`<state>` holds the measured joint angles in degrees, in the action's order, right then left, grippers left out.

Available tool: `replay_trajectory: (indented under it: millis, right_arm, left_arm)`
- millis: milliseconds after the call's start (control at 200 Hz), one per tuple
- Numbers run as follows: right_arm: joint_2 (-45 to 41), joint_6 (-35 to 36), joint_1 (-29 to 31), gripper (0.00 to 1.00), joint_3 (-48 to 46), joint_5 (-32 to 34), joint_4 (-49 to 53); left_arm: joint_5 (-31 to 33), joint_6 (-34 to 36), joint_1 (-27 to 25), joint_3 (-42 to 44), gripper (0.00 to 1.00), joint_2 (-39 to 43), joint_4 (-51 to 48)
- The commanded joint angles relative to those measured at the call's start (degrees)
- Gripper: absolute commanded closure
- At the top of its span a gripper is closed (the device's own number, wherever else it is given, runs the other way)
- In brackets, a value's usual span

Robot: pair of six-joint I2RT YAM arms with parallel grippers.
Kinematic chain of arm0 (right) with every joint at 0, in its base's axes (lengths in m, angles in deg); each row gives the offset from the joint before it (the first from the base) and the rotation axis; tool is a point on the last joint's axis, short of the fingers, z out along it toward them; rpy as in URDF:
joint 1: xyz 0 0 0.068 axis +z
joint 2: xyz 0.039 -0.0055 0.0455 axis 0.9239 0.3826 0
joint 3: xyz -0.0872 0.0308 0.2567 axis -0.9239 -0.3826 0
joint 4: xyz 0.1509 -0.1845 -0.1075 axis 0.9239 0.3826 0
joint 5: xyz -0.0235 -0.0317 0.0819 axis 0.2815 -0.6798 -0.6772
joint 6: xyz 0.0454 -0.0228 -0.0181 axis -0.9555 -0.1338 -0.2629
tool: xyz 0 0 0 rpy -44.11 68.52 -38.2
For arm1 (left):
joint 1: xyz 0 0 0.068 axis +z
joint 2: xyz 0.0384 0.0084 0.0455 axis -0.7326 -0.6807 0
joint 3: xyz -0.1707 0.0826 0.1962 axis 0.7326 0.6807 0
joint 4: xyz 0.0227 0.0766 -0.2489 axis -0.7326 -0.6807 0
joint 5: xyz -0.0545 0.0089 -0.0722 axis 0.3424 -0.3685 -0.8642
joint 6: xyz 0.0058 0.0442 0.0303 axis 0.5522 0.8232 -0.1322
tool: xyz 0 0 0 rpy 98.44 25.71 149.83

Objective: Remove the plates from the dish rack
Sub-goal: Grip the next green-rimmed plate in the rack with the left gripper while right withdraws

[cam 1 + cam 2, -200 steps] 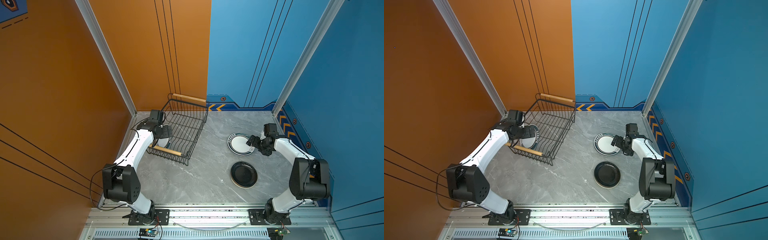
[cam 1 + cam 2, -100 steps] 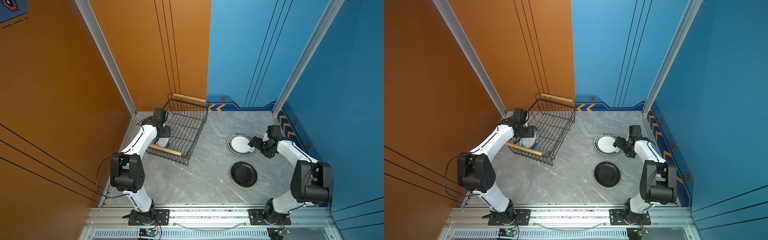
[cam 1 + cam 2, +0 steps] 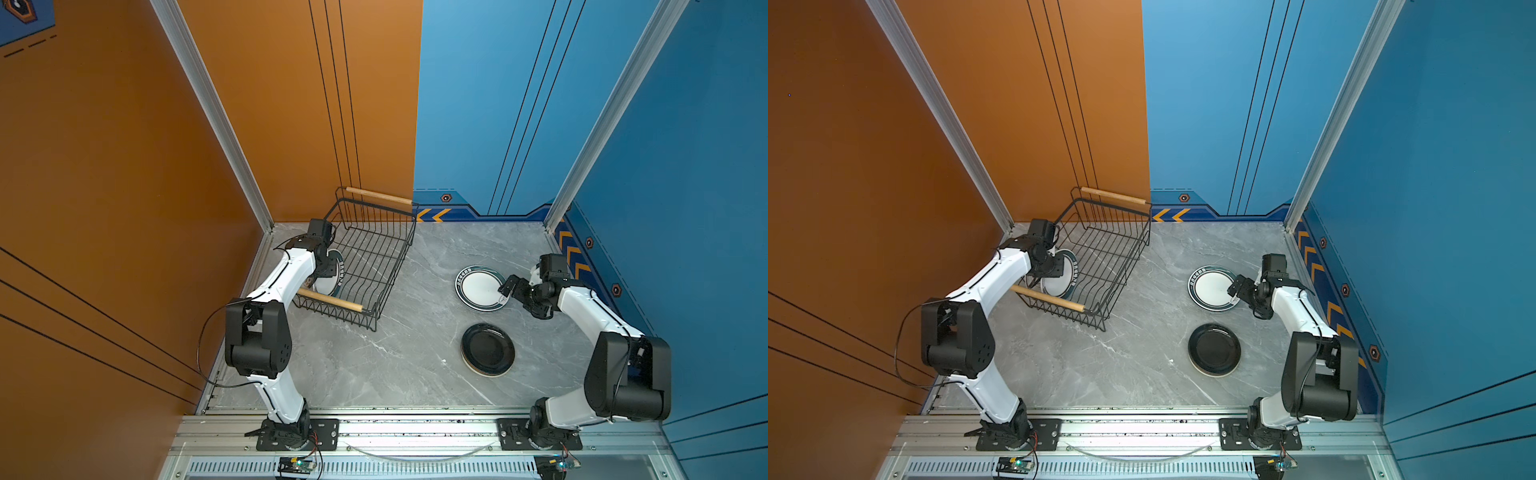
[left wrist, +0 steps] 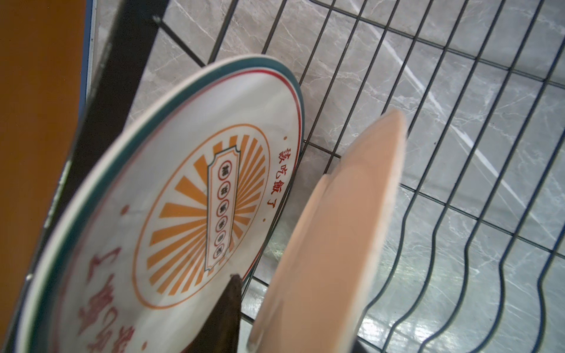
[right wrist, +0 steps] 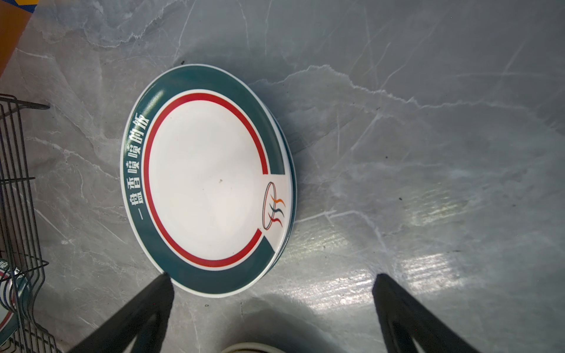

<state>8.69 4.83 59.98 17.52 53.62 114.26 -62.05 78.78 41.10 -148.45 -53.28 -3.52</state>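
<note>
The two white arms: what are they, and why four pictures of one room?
They are robot arms bolted to a rail at the front of a grey table, each ending in a two-fingered gripper. Two pictures look down from above, nearly alike, like a pair of eyes. The other two come from cameras on the wrists, looking where each arm reaches. On the table stands a black wire dish rack with wooden handles; apart from it lie a green-rimmed white plate and a black plate, each seemingly atop others. The left gripper reaches into the rack, where a sunburst plate and a pale plate stand on edge; one finger sits between them, but whether it has gripped I cannot tell. The right gripper hangs open at the green-rimmed plate's edge, holding nothing.
</note>
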Motion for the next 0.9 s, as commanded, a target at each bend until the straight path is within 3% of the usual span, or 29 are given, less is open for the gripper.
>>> replay_trajectory:
  millis: [0,386,711,896]
  right_arm:
    - [-1.6,0.2,-0.3,0.00,-1.4,-1.2,0.0]
    - [-2.5,-0.2,-0.4,0.00,-2.2,-1.5,-0.3]
    - [-3.0,-1.3,-0.4,0.00,-3.2,-2.7,-1.5]
    - [-3.1,-1.6,-0.4,0.00,-3.5,-2.9,-1.6]
  left_arm:
    - [1.3,0.7,0.3,-1.0,0.68,-1.1,0.4]
    - [0.8,1.9,0.4,-0.5,0.85,-1.0,0.5]
    - [-0.8,3.4,0.1,0.4,0.88,1.2,0.4]
    - [-4.8,4.5,-0.4,0.8,0.92,4.4,0.5]
